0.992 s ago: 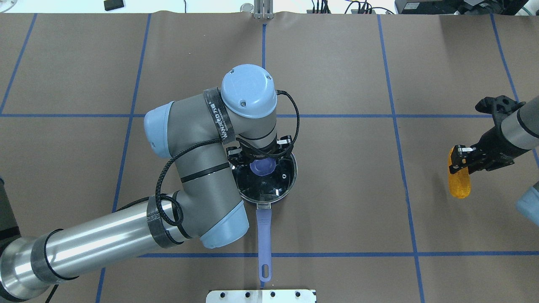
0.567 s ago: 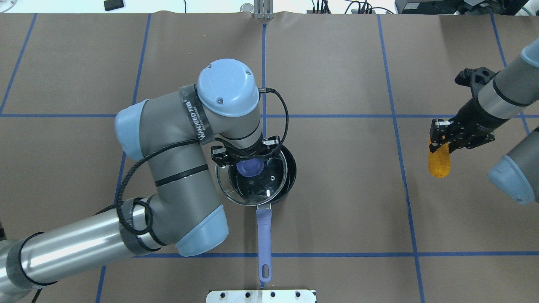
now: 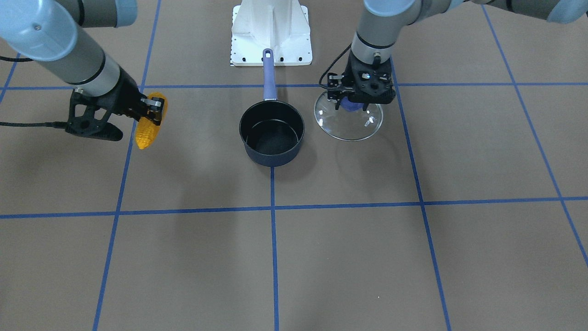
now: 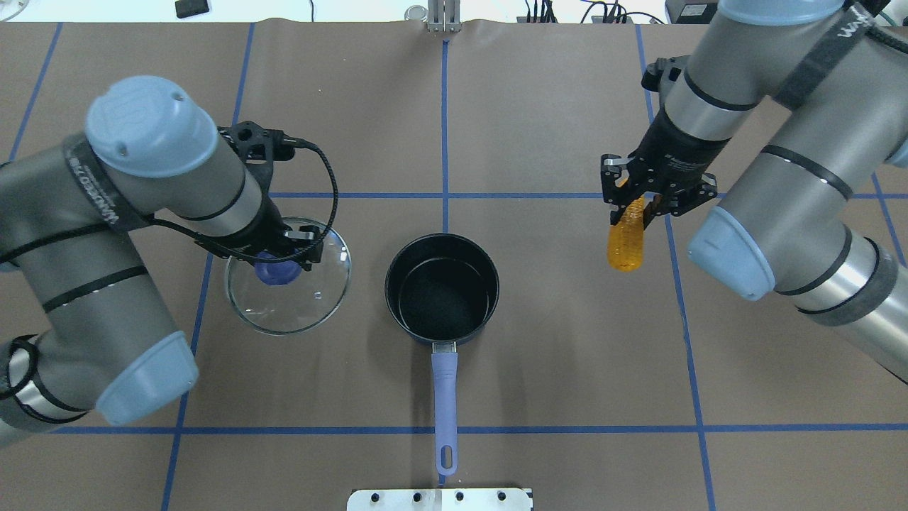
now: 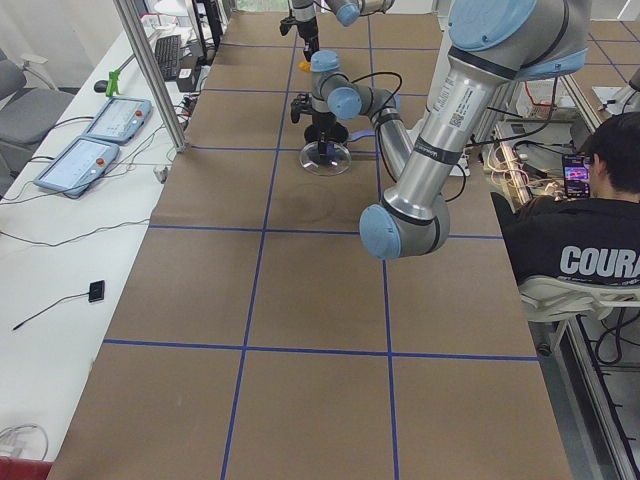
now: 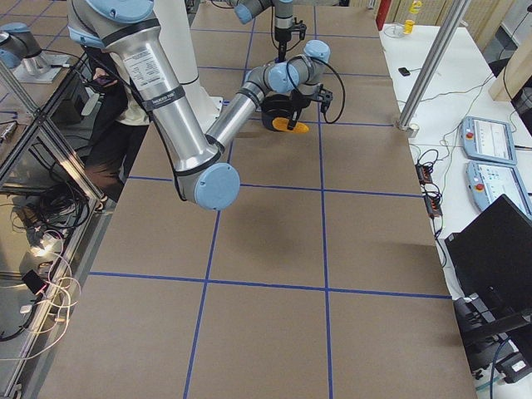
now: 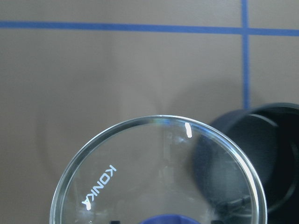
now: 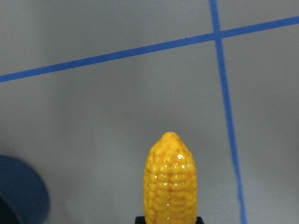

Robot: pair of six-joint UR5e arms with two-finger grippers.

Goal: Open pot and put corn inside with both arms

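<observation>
The navy pot [image 4: 441, 289] stands open at the table's middle, black inside and empty, its purple handle [image 4: 444, 397] toward the robot; it also shows in the front view [image 3: 272, 132]. My left gripper [image 4: 278, 259] is shut on the purple knob of the glass lid [image 4: 289, 298] and holds the lid in the air to the pot's left, but to its right in the front view [image 3: 349, 120]. My right gripper [image 4: 638, 202] is shut on the yellow corn [image 4: 626, 245], held tip-down above the table to the pot's right. The right wrist view shows the corn [image 8: 170, 179] and the pot's rim [image 8: 21, 189].
A white base plate [image 3: 271, 32] lies at the table's near edge behind the pot's handle. Blue tape lines cross the brown table cover [image 4: 553, 369]. The left arm's elbow [image 4: 149, 376] hangs over the table's left part. A seated person [image 5: 585, 230] is beside the table.
The left arm has lifted the lid off the pot and carried it left, so the pot now stands open. The right arm has carried the corn left and away from the robot.
</observation>
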